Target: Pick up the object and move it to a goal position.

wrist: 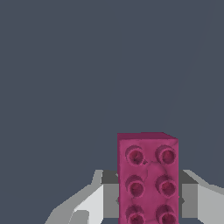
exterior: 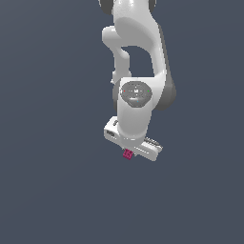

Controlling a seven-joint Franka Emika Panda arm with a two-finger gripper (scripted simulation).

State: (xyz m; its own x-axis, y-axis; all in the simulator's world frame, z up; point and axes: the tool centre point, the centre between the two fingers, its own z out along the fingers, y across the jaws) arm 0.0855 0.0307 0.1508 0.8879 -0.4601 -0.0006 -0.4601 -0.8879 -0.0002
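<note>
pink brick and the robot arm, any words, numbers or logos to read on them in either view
None: no readable text, number or logo in either view.
The pink brick shows only round studs and faint surface lines, no lettering.
The white arm and its pincer are plain; the grey disc on the wrist joint has tiny coloured specks, too small to read as anything.

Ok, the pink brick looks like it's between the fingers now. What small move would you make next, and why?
Probably a short, careful carry toward the goal, keeping the grip closed. In the wrist view the pink brick sits between the two fingers, which flank its sides. In the exterior view it shows just under the gripper. No goal marker shows in either view, so I can't name the direction.
</note>
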